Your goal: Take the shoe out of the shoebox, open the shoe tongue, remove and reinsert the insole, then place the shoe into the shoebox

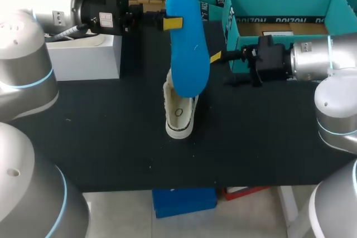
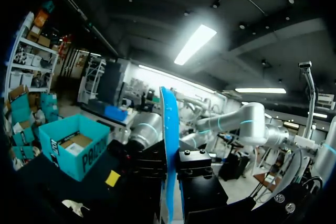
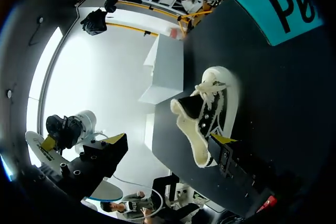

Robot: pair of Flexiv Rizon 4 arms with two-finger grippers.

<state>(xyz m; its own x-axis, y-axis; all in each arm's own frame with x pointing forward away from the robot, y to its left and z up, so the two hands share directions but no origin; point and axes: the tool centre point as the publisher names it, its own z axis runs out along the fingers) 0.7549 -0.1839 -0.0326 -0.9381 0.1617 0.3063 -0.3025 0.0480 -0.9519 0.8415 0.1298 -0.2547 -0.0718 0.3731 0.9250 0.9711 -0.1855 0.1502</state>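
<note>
**Insole held upright above the shoe**

Blue insole (image 1: 188, 43), clamped between the fingers of the left hand (image 1: 172, 23). It stands upright above the black table (image 1: 111, 137), with its long axis near vertical. Cream shoe (image 1: 179, 112), resting on its sole below; its long axis runs from the near edge toward the far edge, and the toe end cannot be told. Right hand (image 1: 216, 57), fingers spread and grasping nothing, just beside the insole's lower half. Teal shoebox (image 1: 281, 4), open, at the table's far right. It carries large dark lettering on its outer walls and a white label inside.
</note>
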